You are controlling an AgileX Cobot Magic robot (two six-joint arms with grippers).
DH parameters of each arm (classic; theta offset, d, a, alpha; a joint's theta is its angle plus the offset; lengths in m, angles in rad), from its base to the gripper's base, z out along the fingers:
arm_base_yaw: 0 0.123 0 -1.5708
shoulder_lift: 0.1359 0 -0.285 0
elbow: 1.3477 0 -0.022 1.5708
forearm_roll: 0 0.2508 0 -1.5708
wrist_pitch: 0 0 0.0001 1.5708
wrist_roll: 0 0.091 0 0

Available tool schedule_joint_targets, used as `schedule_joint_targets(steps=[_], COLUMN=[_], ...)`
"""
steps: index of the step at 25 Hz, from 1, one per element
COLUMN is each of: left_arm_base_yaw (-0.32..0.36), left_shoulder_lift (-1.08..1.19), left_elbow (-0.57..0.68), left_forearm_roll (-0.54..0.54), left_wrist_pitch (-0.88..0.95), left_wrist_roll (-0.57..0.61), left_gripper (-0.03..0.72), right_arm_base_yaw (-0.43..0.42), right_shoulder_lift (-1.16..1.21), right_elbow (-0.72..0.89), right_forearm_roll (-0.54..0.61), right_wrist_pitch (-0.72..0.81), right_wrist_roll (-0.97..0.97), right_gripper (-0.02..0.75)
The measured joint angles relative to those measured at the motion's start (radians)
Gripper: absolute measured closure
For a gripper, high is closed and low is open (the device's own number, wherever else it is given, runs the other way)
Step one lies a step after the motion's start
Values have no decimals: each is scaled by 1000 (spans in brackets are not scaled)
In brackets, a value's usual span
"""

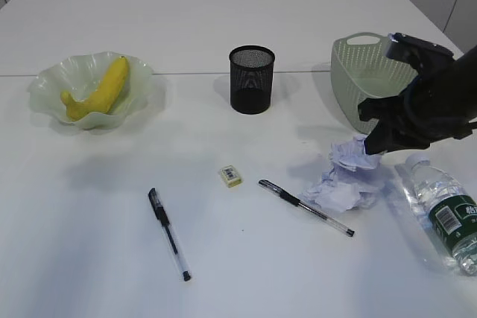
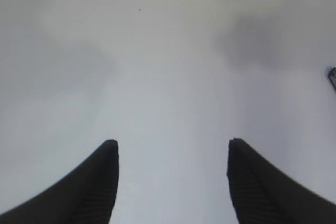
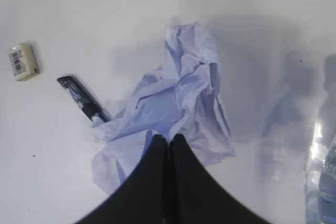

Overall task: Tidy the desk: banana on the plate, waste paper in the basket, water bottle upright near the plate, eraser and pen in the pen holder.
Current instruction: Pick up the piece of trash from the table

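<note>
Nearest us, at lower right of the exterior view, the water bottle [image 1: 446, 214] lies on its side. Left of it, the right gripper [image 3: 169, 139] has its jaws pressed together at the edge of the waste paper [image 3: 178, 103]; we think a fold is pinched, though the wrist view is unclear. Behind stands the basket [image 1: 358, 72], apart. The left gripper [image 2: 173, 153] hangs open over bare table [image 2: 157, 77], holding nothing.

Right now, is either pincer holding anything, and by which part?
The right pincer is shut on the crumpled waste paper, pinching a fold at its near edge. The left pincer stands open over bare table, holding nothing.
</note>
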Motion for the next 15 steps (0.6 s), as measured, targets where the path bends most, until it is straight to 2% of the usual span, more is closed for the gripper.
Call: schedule_joint_targets(steps=[8, 15], left_arm_base_yaw=[0, 0], left_shoulder_lift=[0, 0], left_elbow=[0, 0], left_forearm_roll=[2, 2], left_wrist_pitch=[2, 2], left_wrist_roll=[0, 0], left_gripper=[225, 225], right_arm_base_yaw=[0, 0], right_shoulder_lift=[-88, -137], right_elbow=[-2, -97], right_forearm_roll=[26, 36], right_wrist_pitch=[11, 65], right_wrist_roll=[-28, -42], right_gripper=[753, 753])
